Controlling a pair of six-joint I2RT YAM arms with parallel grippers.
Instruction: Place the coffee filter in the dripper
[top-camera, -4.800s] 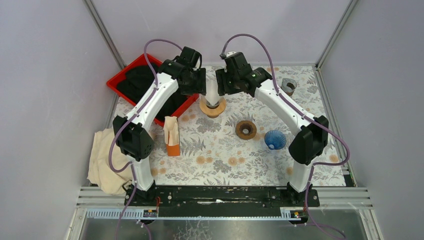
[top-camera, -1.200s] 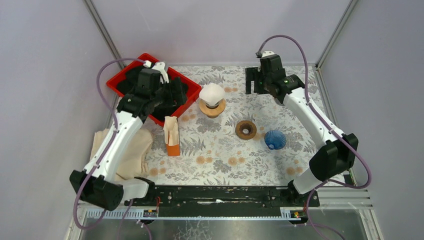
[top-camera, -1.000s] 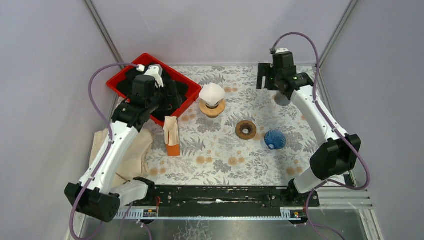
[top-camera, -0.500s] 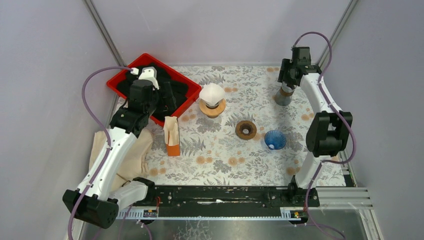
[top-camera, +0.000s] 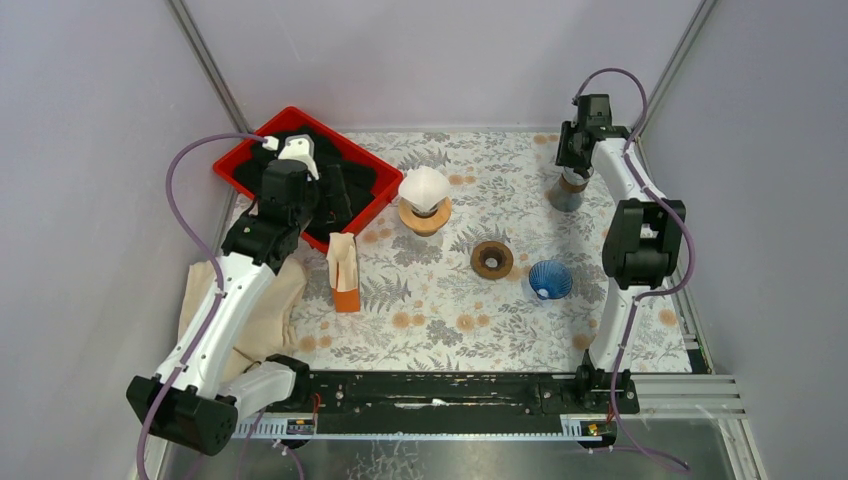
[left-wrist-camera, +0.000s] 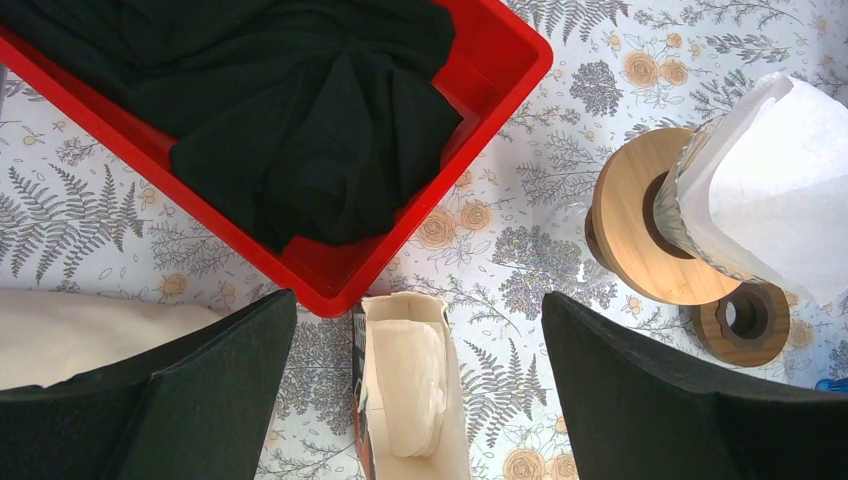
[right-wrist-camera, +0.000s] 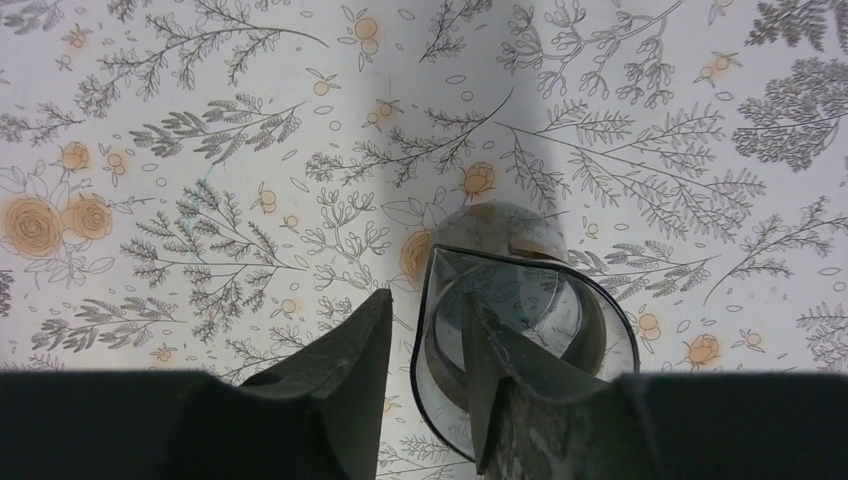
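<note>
A white coffee filter sits as a cone in the clear dripper, on its round wooden stand. My left gripper hangs wide open and empty above the open filter box, left of the dripper. My right gripper is at the far right, over a glass carafe. Its narrowed jaws straddle the rim, one finger outside and one inside, with gaps on both sides of the glass.
A red tray with black cloth stands at the back left. A beige cloth lies at the left edge. A wooden ring and a blue ribbed cone stand right of centre.
My right arm swung to the far right corner and lowered onto the carafe's rim, jaws narrowing. My left arm swung left and rose over the tray. The filter stayed in the dripper.
</note>
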